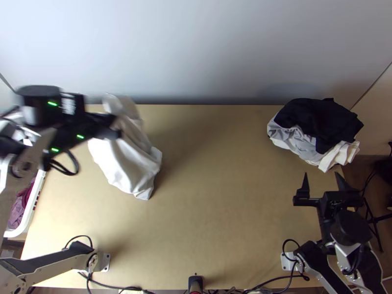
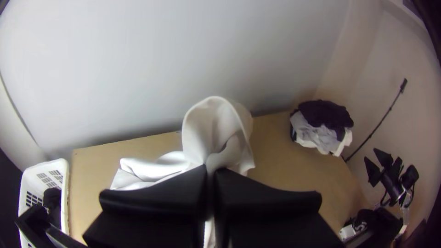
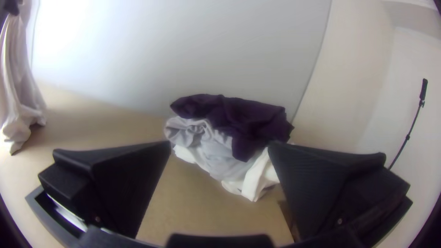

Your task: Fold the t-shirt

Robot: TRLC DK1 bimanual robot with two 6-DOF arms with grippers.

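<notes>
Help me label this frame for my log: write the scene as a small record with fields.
Shirt: white cloth, hanging bunched, unfolded
Left gripper: shut on the cloth
Right gripper: open, near the table's right edge
Pile: far right of the table, dark cloth over grey and cream
Basket: white, beside the table's left edge

Blurred left gripper (image 1: pixel 117 128) masks part of the white t-shirt (image 1: pixel 130 164).
In the top view, the left edge crops the laundry basket (image 1: pixel 34 202), dark cloth (image 1: pixel 318 120) hides part of the grey garment (image 1: pixel 296 140) beneath, and the bottom edge cuts off the right arm (image 1: pixel 353 228).
</notes>
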